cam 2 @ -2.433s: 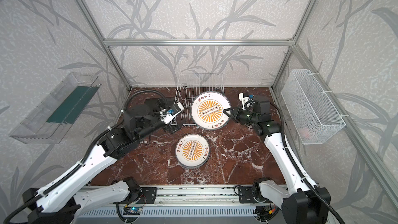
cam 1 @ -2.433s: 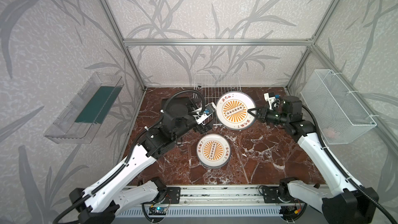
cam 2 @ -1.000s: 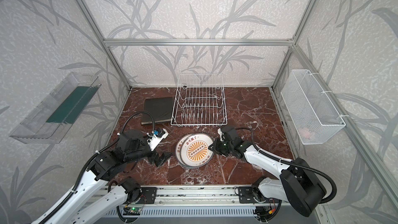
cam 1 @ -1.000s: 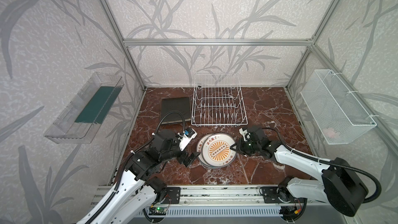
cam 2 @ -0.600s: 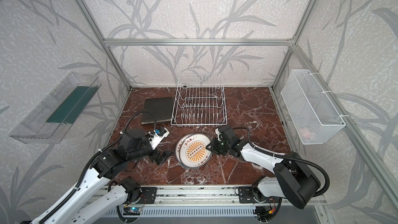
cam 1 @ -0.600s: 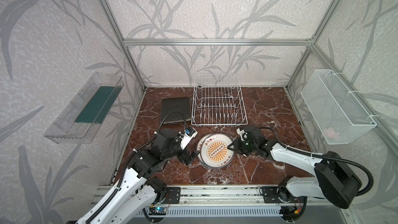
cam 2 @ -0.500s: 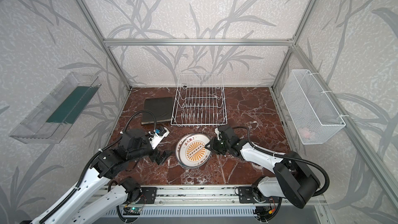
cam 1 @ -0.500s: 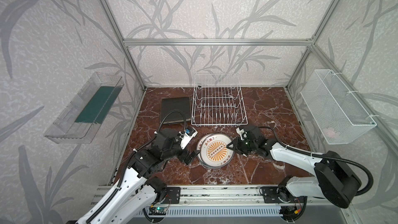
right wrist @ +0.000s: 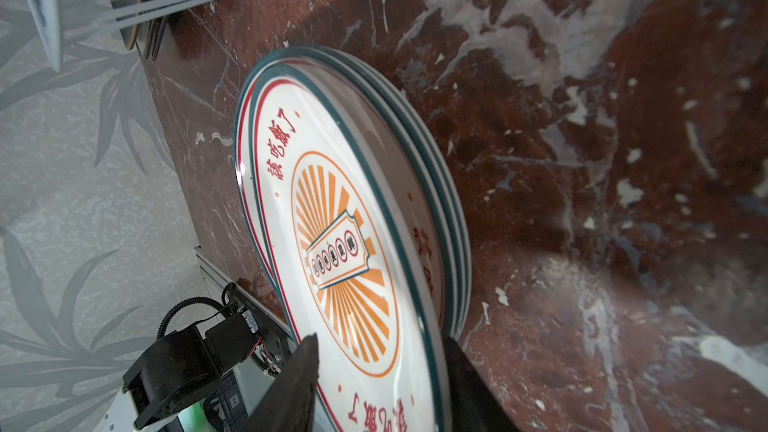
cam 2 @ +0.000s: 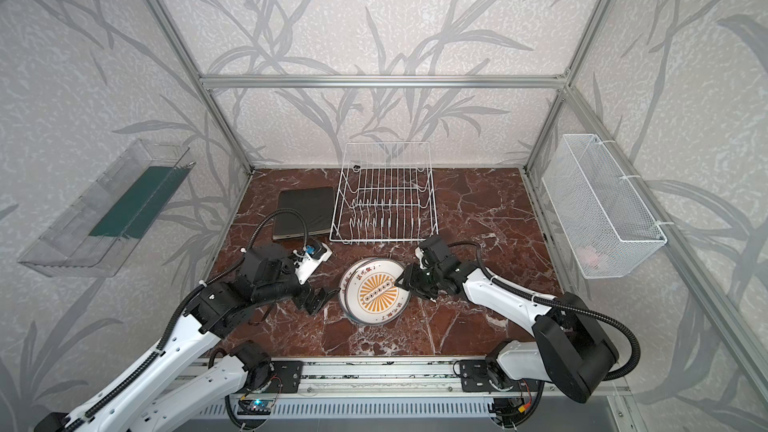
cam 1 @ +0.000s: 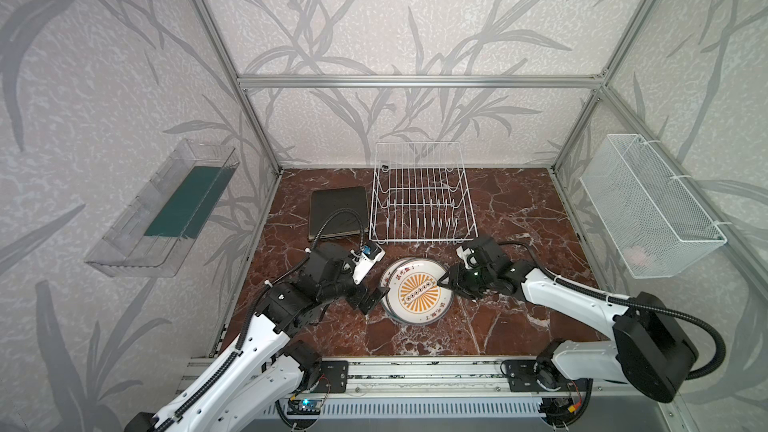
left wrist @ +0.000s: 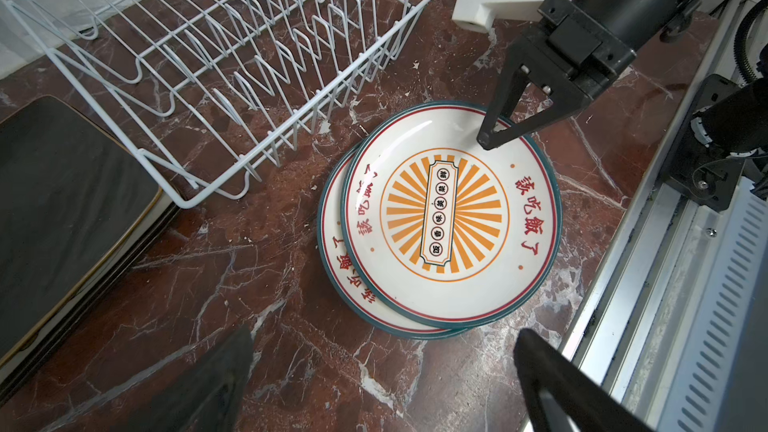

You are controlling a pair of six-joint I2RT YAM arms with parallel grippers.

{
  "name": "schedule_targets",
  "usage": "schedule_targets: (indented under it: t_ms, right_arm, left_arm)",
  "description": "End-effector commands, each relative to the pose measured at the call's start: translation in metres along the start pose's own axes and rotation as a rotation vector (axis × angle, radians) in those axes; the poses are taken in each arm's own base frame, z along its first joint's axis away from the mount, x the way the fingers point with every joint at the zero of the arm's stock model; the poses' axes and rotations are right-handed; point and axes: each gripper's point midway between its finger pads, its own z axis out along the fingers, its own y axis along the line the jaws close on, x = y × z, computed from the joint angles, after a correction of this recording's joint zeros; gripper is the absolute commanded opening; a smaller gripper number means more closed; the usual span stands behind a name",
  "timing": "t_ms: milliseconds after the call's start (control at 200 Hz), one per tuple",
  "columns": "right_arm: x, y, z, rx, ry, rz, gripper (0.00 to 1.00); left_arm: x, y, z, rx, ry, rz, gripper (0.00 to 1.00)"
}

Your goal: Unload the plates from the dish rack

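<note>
The rack [cam 1: 415,224] stands at centre in both top views, round plates [cam 1: 417,293] stacked just below it, black square plates [cam 1: 337,211] at its left. The left gripper [cam 1: 375,297] gapes wide beside the stack's left edge. The right gripper [cam 1: 446,284] straddles the topmost one's right rim, jaws parted, grip released

- I see the rack [cam 1: 419,197] at upper centre in both top views, at the back of the table [cam 1: 511,209].
- The square plates [cam 1: 337,211] lie stacked flat just left of the rack.
- The round plates [cam 1: 417,292] are stacked at centre frame, below the rack, with the top one offset a little to the right.
- My left gripper [cam 1: 376,297] sits just left of that stack.
- My right gripper [cam 1: 445,284] is at the stack's right edge, with one jaw above the top plate's rim and one below it.
- A tray [cam 1: 162,209] hangs at far left and a basket [cam 1: 648,205] at far right.
</note>
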Motion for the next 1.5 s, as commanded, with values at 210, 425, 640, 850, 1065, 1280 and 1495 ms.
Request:
schedule_targets:
  t_ms: [210,425,640,850,1065,1280,1495]
  right_arm:
    - [0.000,0.005,0.007,0.050,0.034,0.000,0.56]
    - [-0.006,0.011,0.008,0.049,0.024,-0.014,0.62]
    - [-0.010,0.013,0.009,0.067,0.023,-0.027,0.67]
    - [-0.013,0.017,0.009,0.065,0.008,-0.054,0.99]
    - [-0.009,0.018,0.001,0.085,0.021,-0.093,0.99]
    - [-0.003,0.031,-0.034,0.093,0.000,-0.291,0.99]
    - [-0.035,0.066,-0.106,0.113,-0.327,-0.703,0.99]
  left_arm:
    - [-0.011,-0.001,-0.003,0.012,-0.040,0.004,0.99]
    - [-0.011,-0.001,-0.002,0.011,-0.046,-0.003,0.99]
    - [-0.011,-0.001,0.000,0.013,-0.049,-0.003,0.99]
    - [-0.016,0.000,0.000,0.008,-0.062,-0.026,0.99]
    - [-0.025,-0.001,-0.006,0.016,-0.102,-0.047,0.99]
    - [-0.055,0.009,-0.019,-0.036,-0.180,-0.079,0.99]
    - [-0.117,0.043,-0.069,-0.267,-0.429,-0.042,0.99]
